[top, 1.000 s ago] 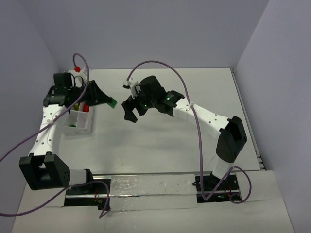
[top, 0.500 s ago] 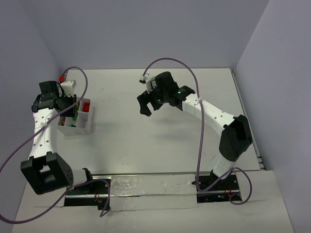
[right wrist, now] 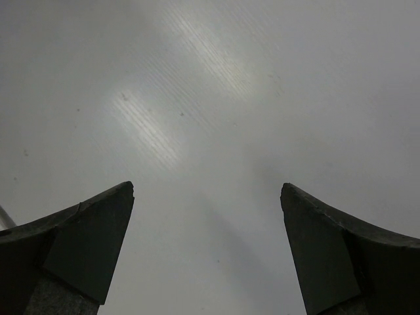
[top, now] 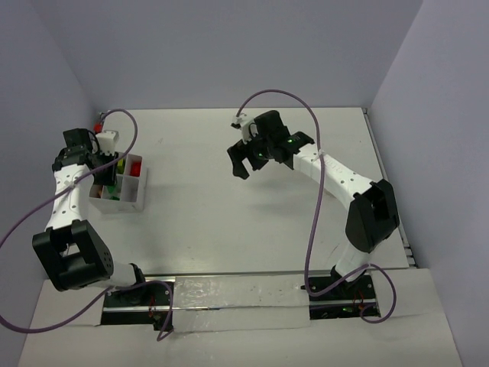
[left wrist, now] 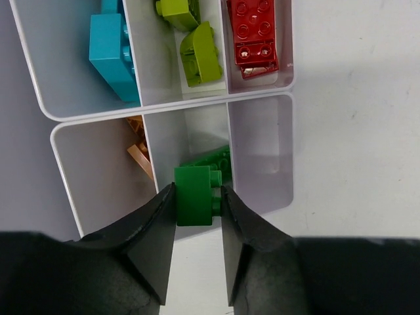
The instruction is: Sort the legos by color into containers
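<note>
2 green legos, 2 yellow-green legos, 1 six-compartment box.

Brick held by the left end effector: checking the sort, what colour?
Dark green studded plastic brick, clearest in left wrist view.

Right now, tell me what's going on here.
The left tool grips a green brick above the box, at the edge of the compartment where a second green brick lies. A blue brick, yellow-green bricks and a red brick lie in other compartments. The right tool hangs open over the table, holding nothing.
</note>
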